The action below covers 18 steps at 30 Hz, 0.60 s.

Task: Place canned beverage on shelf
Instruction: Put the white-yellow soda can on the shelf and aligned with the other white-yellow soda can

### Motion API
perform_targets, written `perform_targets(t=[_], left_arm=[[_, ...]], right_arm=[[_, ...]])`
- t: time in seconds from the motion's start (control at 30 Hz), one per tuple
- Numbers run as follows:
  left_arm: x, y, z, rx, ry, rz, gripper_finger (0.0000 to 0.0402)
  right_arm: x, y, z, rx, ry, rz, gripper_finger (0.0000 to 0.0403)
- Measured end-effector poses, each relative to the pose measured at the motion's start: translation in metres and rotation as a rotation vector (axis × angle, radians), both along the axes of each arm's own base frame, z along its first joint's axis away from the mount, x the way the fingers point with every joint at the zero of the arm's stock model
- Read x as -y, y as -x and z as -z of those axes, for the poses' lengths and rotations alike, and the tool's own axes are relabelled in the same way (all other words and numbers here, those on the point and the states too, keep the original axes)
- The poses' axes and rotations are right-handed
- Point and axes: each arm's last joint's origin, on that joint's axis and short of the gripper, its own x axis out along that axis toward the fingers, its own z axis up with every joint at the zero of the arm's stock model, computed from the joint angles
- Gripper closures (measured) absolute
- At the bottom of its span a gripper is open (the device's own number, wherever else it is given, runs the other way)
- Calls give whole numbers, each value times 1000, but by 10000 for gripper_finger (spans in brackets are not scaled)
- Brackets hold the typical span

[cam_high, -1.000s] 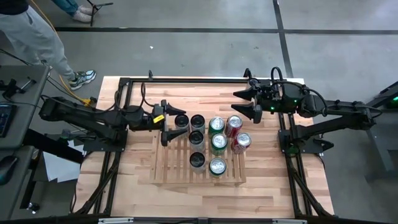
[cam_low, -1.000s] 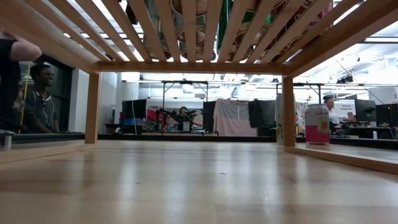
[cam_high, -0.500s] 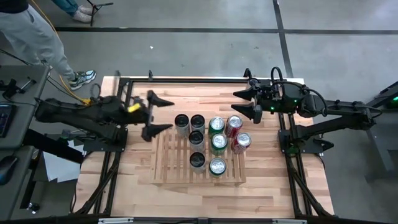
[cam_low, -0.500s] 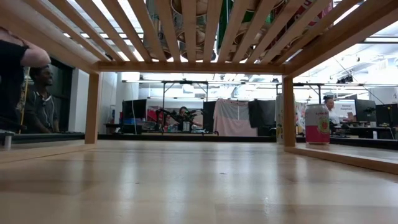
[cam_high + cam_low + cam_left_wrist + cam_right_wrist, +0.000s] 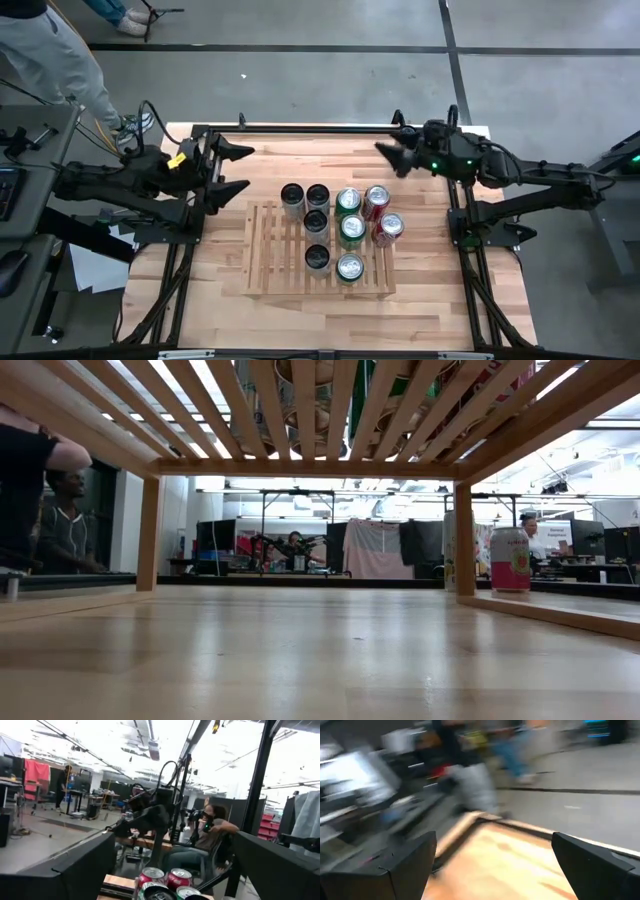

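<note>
Seen from above, the shelf (image 5: 318,250) is lying flat at centre frame on the butcher-block table (image 5: 420,310). Its long axis is running left to right across the picture; its slats are running top to bottom.

Nine cans are standing upright, bunched over the shelf's upper right part. Four dark cans (image 5: 316,222) are sitting left of the group, three green-topped cans (image 5: 350,230) in the middle, two red cans (image 5: 388,226) on the right. The upper row is sitting at the shelf's top edge; whether those cans are fully on the slats cannot be told.

The left gripper (image 5: 236,168) is hovering at upper left of the table, well apart from the cans, fingers spread, holding nothing. The right gripper (image 5: 396,152) is hanging at upper right, above the red cans, fingers parted, empty.

The low camera is looking out from under the slats; one pink can (image 5: 510,560) is standing at right beside a shelf leg (image 5: 464,538). A person (image 5: 62,525) is sitting at far left.
</note>
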Motion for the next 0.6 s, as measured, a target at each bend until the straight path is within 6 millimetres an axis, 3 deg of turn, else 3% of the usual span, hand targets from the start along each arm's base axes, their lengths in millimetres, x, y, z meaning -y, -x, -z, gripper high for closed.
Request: perform_targets(t=[0.17,0.3,0.43,0.6], left_arm=[[-3,-3,4,-37,55,-115,2],[-7,-5,8,-77,91,-254,2],[-9,-7,10,-109,59,-340,2],[-11,-9,12,-123,66,-462,2]], right_arm=[[15,14,22,-108,-126,393,22],[31,26,45,-211,-289,573,22],[52,30,63,-327,-370,658,22],[89,27,83,-498,-387,635,22]])
